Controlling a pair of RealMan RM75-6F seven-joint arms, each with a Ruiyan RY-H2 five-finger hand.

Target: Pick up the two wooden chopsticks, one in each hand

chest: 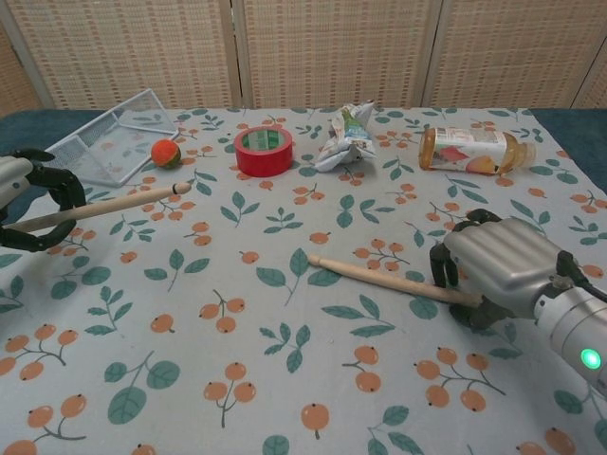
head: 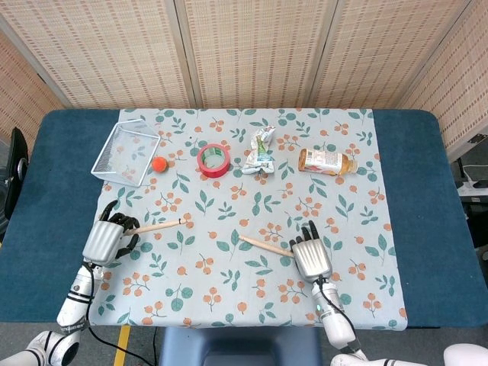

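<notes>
One wooden chopstick (head: 156, 226) (chest: 114, 204) is gripped at its thick end by my left hand (head: 107, 240) (chest: 28, 204) at the table's left front; its tip points right and is raised slightly off the cloth. The second chopstick (head: 263, 245) (chest: 379, 279) lies on the floral cloth near the middle front. My right hand (head: 311, 258) (chest: 503, 270) covers its right end, with fingers curled over it and the thumb beside it. That end is hidden inside the hand.
At the back left stands a wire basket (head: 126, 151) (chest: 104, 142) with an orange ball (head: 158, 163) (chest: 165, 153) beside it. A red tape roll (head: 213, 160) (chest: 264, 150), a crumpled packet (head: 261, 150) (chest: 346, 135) and a lying bottle (head: 326, 161) (chest: 471, 150) line the back.
</notes>
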